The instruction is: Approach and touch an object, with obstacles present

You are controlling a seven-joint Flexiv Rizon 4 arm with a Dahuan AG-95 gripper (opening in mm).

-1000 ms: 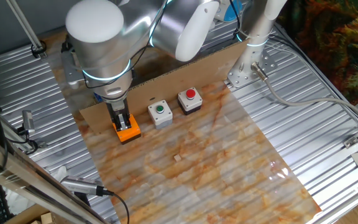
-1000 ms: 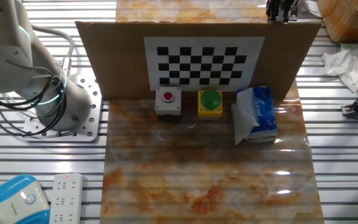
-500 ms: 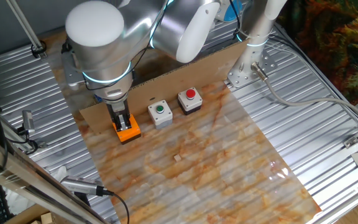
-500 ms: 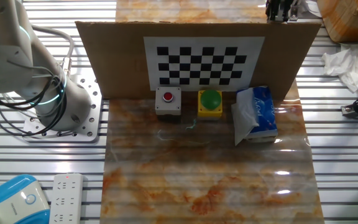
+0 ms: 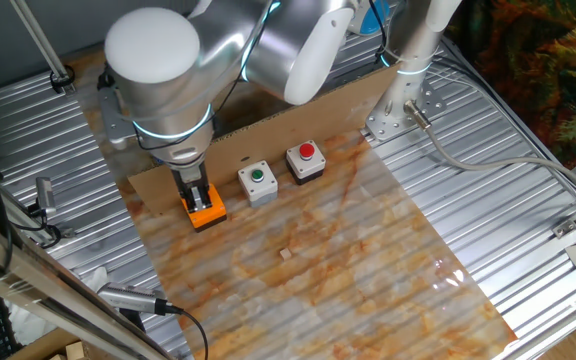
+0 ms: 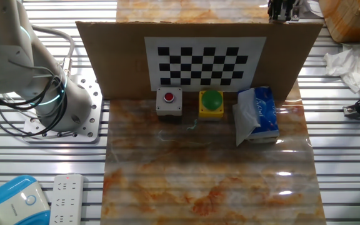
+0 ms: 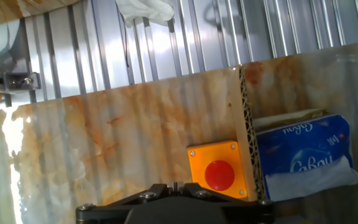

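The cardboard strip (image 6: 192, 56) stands upright on edge across the mat (image 6: 205, 181), which lies on the tabletop (image 5: 528, 130). In the other fixed view, three things sit in a row against the strip's near face: a button box (image 6: 169, 102) at 9 o'clock of a second button box (image 6: 212, 104), and a tissue pack (image 6: 258, 115) at 3 o'clock of that one. Behind the strip lies a third button box (image 5: 204, 208), with the fingers (image 5: 197, 192) well above it. In the hand view this box (image 7: 218, 172) touches the strip's edge (image 7: 249, 140), and the tissue pack (image 7: 303, 155) lies at its 3 o'clock, beyond the strip.
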